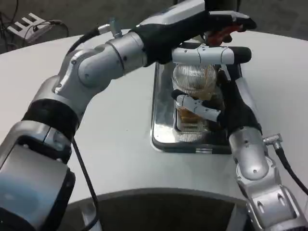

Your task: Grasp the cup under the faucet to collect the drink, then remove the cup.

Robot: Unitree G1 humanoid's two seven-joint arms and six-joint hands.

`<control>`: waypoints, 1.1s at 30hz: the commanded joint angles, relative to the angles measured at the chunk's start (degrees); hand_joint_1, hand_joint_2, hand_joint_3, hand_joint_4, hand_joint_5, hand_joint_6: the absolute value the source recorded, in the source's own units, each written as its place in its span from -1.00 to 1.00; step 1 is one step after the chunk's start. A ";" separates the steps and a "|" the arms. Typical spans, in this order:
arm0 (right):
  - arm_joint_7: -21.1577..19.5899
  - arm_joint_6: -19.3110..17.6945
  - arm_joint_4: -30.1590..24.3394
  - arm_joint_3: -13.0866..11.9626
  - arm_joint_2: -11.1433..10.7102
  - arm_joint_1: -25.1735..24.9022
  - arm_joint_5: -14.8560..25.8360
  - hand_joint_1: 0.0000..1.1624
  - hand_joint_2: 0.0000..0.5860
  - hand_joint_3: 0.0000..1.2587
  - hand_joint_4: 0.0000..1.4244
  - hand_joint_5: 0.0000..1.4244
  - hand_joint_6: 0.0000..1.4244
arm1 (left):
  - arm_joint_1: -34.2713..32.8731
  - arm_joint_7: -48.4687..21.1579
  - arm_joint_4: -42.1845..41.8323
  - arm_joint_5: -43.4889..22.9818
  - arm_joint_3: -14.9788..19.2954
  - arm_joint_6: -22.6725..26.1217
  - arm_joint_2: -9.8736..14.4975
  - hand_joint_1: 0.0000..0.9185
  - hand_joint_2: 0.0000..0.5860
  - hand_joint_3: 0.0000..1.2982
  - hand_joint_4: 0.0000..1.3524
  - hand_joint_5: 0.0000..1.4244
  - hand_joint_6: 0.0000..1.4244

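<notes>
Hemmed above the right hand (219,113) by the left hand's finger and the left forearm (120,57), blocked ahead by the ribbed cup (192,79), walled by the metal tray's rim (159,120), open toward bare white table (125,159) rightward.

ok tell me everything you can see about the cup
The cup is clear, ribbed plastic by the look of it, holding an amber drink in its lower part. It stands over the metal drip tray, under the left hand's white, black-tipped finger. The right hand is still open, with a white finger across the cup's lower front. The cup looks upright, though its base is hidden, so I cannot tell whether it rests on the tray.
</notes>
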 commanded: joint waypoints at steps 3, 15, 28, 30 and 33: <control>-0.84 -1.78 2.73 0.10 0.46 -1.67 1.35 0.23 -0.32 -1.00 -1.00 -0.93 -0.87 | -0.34 -1.40 0.93 2.32 -1.29 -0.25 -1.00 -1.00 -0.74 -0.66 -0.75 -0.62 -0.66; -3.78 -2.06 6.30 0.44 1.86 -3.36 1.97 0.23 -0.32 -1.00 -1.00 -0.91 -0.85 | -0.65 -1.13 1.16 3.24 -1.16 -0.20 -0.61 -1.00 -0.73 -0.64 -0.74 -0.62 -0.66; -6.02 -2.72 8.70 1.25 3.48 -4.74 2.08 0.23 -0.32 -1.00 -0.97 -0.86 -0.84 | -0.85 -0.81 1.18 3.91 -1.16 -0.17 0.01 -1.00 -0.72 -0.64 -0.74 -0.62 -0.66; -7.68 -2.89 8.96 1.44 4.35 -4.70 1.70 0.23 -0.32 -1.00 -0.94 -0.84 -0.83 | -0.85 -0.72 1.17 3.97 -1.18 -0.15 0.17 -1.00 -0.72 -0.64 -0.73 -0.62 -0.66; -9.17 -3.34 9.73 1.63 5.10 -4.89 1.65 0.23 -0.32 -1.00 -0.91 -0.80 -0.82 | -0.84 -0.69 1.13 3.88 -1.11 -0.25 0.31 -1.00 -0.72 -0.64 -0.73 -0.62 -0.66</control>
